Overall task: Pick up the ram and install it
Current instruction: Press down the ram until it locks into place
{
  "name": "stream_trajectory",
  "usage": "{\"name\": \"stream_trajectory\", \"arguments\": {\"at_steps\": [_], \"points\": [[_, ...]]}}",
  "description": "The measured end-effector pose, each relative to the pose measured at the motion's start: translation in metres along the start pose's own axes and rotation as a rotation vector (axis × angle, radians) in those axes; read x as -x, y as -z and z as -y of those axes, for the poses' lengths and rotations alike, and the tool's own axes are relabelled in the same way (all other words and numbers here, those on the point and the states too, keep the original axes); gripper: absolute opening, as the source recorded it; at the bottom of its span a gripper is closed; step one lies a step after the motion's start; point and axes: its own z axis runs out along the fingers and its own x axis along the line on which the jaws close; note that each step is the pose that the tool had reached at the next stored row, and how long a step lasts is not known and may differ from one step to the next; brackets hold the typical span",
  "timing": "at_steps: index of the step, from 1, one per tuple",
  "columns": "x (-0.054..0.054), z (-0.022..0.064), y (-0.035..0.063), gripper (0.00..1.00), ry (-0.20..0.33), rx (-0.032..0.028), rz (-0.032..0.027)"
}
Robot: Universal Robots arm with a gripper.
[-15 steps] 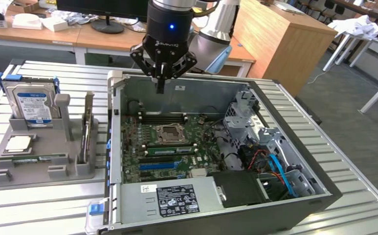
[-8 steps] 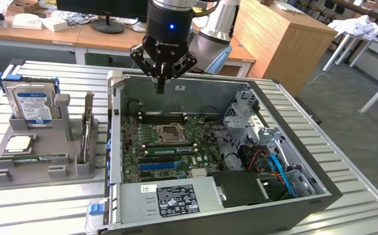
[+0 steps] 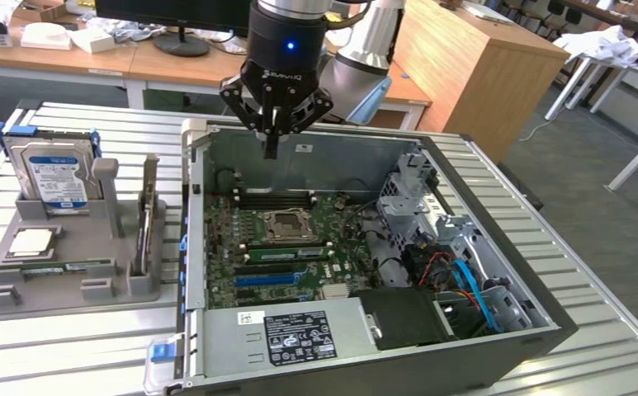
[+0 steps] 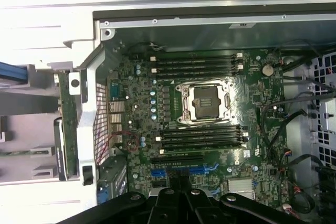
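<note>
Ribbed worktop | fingers pinched shut, empty, above open PC case | ram in grey holder | wrist: bare socket

Slatted metal table with grey parts tray beside open computer case

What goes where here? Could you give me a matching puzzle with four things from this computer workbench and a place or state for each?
Things:
1. hard drive
2. processor chip
3. gripper
4. processor socket

Places or states:
A. shut, hanging above the open computer case
B. standing upright in the grey holder
C. lying flat in the grey holder
D. in the middle of the motherboard

Pairs: 1-B, 2-C, 3-A, 4-D
</note>
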Motion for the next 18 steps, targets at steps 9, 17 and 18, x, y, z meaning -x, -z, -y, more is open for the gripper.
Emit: {"name": "stream_trajectory", "arguments": {"at_steps": [9,17,18], "points": [[0.002,0.0192,0.0007,0.1,0.0,-0.0023,-0.0008],[0.016,0.0183,0.0003,0.1,0.0,-0.0025,-0.0009],[0.02,0.018,0.0002,0.1,0.0,-0.0024,-0.001]]}}
